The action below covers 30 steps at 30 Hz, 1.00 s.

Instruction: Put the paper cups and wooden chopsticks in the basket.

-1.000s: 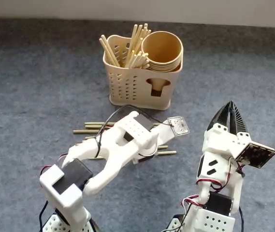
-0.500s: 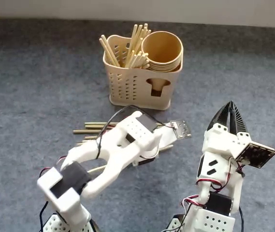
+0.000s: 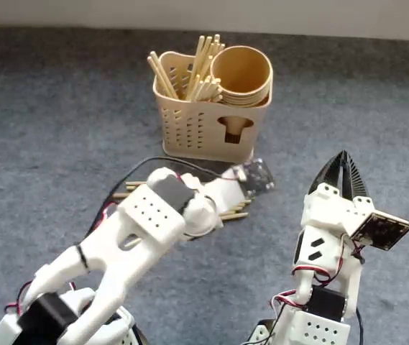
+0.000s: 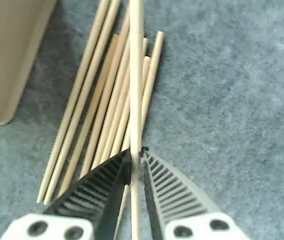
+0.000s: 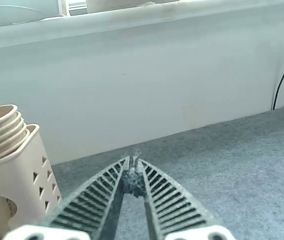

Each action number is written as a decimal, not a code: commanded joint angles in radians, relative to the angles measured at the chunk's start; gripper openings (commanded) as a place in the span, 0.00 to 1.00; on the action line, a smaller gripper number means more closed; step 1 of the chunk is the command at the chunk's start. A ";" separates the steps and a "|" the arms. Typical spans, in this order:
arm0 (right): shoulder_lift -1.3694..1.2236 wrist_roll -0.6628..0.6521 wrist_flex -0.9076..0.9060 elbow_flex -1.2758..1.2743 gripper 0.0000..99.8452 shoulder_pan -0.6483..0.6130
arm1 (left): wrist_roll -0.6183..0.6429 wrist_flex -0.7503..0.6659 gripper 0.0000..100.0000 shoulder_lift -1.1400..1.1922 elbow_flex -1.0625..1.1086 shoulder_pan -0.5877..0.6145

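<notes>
The beige basket (image 3: pixel 208 122) stands at the back with a stack of paper cups (image 3: pixel 241 72) and several wooden chopsticks (image 3: pixel 198 61) in it. More chopsticks (image 4: pixel 99 115) lie in a bundle on the grey carpet in front of it, their ends showing beside the left arm (image 3: pixel 234 213). My left gripper (image 4: pixel 137 152) hangs over that bundle, shut on one chopstick (image 4: pixel 136 60) that runs out past its tips. My right gripper (image 3: pixel 344 167) is held up at the right, shut and holding nothing, and it points toward the wall (image 5: pixel 132 167).
The basket's corner (image 4: pixel 7 55) lies close beside the loose bundle. A white wall (image 5: pixel 156 85) bounds the carpet behind the basket (image 5: pixel 12 185). Open carpet (image 3: pixel 60 122) spreads left of the basket and to the right (image 3: pixel 377 122).
The left arm has risen over the loose chopsticks, its wrist turned and moved closer to the basket. The right arm has stayed still.
</notes>
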<state>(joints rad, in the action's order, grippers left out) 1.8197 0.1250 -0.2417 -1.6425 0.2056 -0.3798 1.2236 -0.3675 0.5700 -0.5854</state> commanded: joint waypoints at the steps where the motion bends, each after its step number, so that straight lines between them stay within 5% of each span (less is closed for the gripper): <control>1: 0.012 0.000 0.002 0.018 0.02 0.004 | 0.077 -0.011 0.01 -0.171 -0.015 0.076; 13: 0.012 0.000 0.002 0.018 0.02 0.002 | 0.318 -0.233 0.04 -0.604 -0.013 0.093; 21: 0.012 0.000 0.002 0.018 0.02 0.002 | 0.321 -0.451 0.01 -0.642 -0.013 0.120; 30: 0.012 0.000 0.002 0.018 0.02 0.001 | 0.324 -0.868 0.01 -0.616 0.021 0.278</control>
<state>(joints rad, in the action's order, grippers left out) 1.8197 0.1250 -0.2417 -1.6425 0.2041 -0.0667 0.5393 -0.9904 0.5777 -0.3537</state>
